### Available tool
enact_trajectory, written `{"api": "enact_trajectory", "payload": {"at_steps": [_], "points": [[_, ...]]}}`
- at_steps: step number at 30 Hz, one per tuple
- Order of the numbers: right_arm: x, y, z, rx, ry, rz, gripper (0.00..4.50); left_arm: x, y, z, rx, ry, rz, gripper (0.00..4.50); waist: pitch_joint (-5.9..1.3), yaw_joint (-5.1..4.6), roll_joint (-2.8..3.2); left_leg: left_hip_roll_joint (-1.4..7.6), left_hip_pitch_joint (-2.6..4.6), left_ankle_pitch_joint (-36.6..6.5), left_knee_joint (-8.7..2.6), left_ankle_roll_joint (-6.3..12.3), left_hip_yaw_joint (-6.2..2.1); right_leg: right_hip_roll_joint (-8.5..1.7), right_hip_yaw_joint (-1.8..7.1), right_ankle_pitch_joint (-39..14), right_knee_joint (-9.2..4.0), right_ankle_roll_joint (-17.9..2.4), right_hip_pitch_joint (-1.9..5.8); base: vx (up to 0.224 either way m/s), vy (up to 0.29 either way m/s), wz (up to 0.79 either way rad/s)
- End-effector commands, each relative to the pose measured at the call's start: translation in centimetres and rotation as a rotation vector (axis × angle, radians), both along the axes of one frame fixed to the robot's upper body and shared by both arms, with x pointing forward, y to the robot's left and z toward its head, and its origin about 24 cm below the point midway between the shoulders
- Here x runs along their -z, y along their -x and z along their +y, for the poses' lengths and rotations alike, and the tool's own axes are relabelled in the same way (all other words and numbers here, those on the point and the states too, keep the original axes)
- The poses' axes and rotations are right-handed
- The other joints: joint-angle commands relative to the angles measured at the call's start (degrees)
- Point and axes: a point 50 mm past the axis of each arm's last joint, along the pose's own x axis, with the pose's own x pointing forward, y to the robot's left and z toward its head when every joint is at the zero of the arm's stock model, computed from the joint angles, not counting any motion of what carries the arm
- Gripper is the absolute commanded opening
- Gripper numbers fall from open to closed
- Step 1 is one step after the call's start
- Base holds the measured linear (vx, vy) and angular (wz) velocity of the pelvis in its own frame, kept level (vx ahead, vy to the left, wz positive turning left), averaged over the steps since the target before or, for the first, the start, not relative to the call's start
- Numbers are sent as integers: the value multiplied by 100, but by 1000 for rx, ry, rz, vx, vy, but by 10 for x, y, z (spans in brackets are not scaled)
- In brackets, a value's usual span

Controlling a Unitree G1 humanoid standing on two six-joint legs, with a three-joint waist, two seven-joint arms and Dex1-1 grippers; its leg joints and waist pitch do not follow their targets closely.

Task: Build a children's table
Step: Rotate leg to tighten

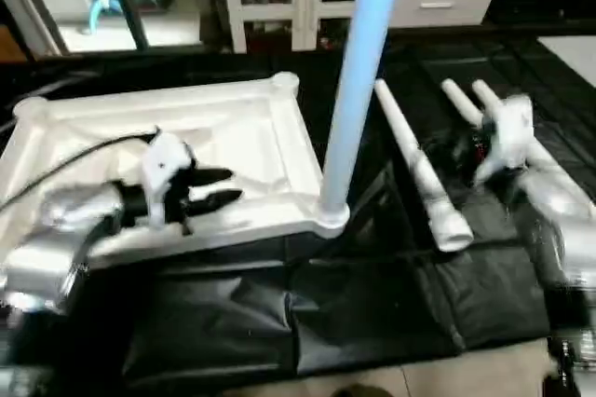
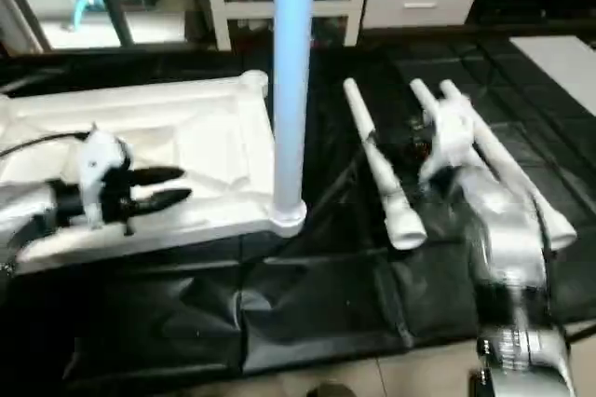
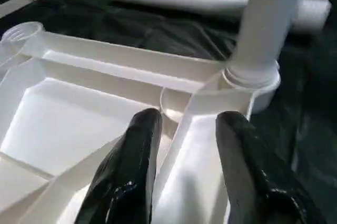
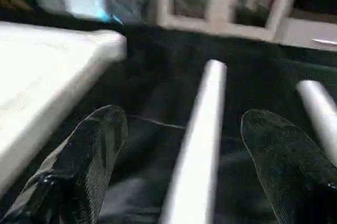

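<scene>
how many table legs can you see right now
4. One leg stands upright in the near right corner socket of the table top. Three lie on the black mat: one beside the top, two partly hidden by the right arm.

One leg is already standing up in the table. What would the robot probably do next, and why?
Probably lower the right gripper onto the loose leg lying on the black mat. Its fingers are open astride that leg, the upright leg fills one corner socket, and the tabletop has empty sockets left.
</scene>
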Motion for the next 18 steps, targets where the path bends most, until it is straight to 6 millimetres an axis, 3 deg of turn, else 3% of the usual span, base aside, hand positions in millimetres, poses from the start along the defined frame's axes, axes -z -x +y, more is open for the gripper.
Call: {"api": "enact_trajectory", "payload": {"at_steps": [1,4,5,8,9,11,12,13,14,15,16,17,18], "points": [[0,-4,1,-15,-42,75,414,-7,1,-5,-54,39,-22,201,-428,28,78,93,49,-567,-328,161,-56,-293,256,117,-370,-1621,356,0,0,0],[-4,-15,2,-3,-39,141,426,-1,10,-22,-66,79,-1,201,-448,45,70,102,33,-345,-310,238,-62,-288,244,497,-333,-1717,361,0,0,0],[-7,-21,4,5,-24,159,439,5,17,-30,-34,72,19,201,-441,41,24,91,10,-240,-306,303,-57,-277,241,621,-330,-1719,361,0,0,0],[-11,-27,5,25,15,178,439,8,24,-38,-14,76,26,201,-452,40,40,87,7,-135,-289,388,-58,-284,235,718,-313,-1723,359,0,0,0],[-16,-31,5,39,41,183,439,8,25,-42,-20,75,15,201,-451,35,-33,82,-4,-91,-282,428,-41,-273,240,742,-317,-1709,364,0,0,0],[-20,-33,4,56,57,176,439,7,26,-44,-29,60,-2,201,-455,61,9,83,-2,11,-270,478,-51,-281,236,777,-307,-1695,357,0,0,0],[-21,-33,4,61,61,171,439,7,26,-44,-30,56,-5,201,-458,82,-54,88,-15,52,-270,523,-54,-292,243,770,-288,-1678,369,0,0,0],[-22,-33,4,39,67,160,439,9,25,-40,-37,24,-4,201,-449,89,-43,89,-11,82,-267,566,-52,-288,237,745,-302,-1639,358,0,0,0],[-23,-31,6,7,60,145,439,11,23,-36,-43,-20,-11,201,-446,86,-121,82,-15,67,-264,597,-37,-277,238,713,-310,-1609,359,0,0,0],[-22,-29,7,-32,51,139,439,12,21,-30,-48,-57,-8,201,-449,112,-71,86,-12,83,-264,618,-50,-293,239,655,-292,-1570,355,0,0,0],[-22,-27,8,-57,44,138,439,13,20,-26,-53,-80,-5,201,-439,118,-63,89,-3,51,-262,631,-43,-285,238,617,-299,-1532,337,0,0,0],[-18,-21,7,-101,29,131,439,10,24,-20,33,-131,-4,201,-434,127,-97,90,2,32,-268,618,-39,-281,236,541,-308,-1510,329,0,0,0],[-15,-16,6,-129,22,129,439,7,27,-16,91,-158,10,201,-436,172,-52,97,12,37,-274,613,-53,-303,244,484,-295,-1445,327,0,0,0]]}}
